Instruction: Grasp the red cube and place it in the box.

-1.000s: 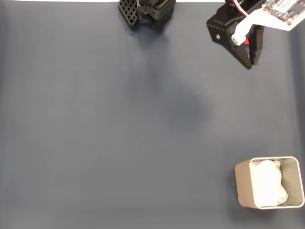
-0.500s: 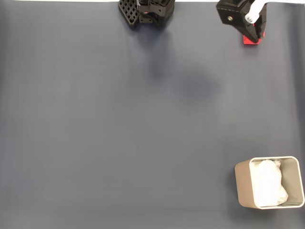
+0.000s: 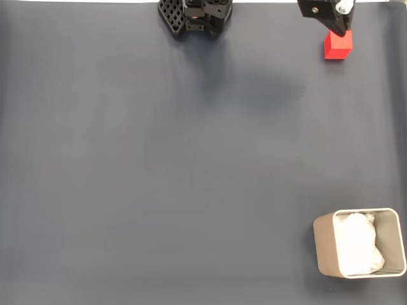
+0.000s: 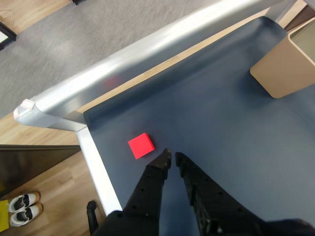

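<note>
While our tool [image 4: 171, 156] hovers nearly closed and empty, the red cube [image 4: 141, 145] lies just beside its tips, near the surface [image 4: 206, 123] edge; descending like this, we risk nudging it off.

Fixed view: we look straight down from high above on the dark worktop [image 3: 159, 178], the arm's base at the top edge.
Wrist view: we ride just behind the jaws, close, looking down past them at a worktop corner and the floor beyond.
Shared: both take in the red cube [image 3: 338, 45] [image 4: 141, 145] and the box [image 3: 325, 244] [image 4: 283, 69].
</note>
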Motion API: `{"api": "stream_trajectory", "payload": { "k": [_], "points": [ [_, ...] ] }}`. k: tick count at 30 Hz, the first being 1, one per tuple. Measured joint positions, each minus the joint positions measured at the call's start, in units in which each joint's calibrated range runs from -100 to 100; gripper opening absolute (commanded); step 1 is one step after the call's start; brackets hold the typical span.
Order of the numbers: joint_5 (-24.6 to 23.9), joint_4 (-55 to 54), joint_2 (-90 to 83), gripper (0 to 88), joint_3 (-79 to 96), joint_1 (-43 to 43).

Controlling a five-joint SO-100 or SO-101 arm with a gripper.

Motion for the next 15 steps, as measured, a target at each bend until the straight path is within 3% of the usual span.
{"api": "stream_trajectory", "payload": {
  "k": [15],
  "points": [
    [5.03,0.4,-2.34,15.8,7.05,-2.3]
  ]
}}
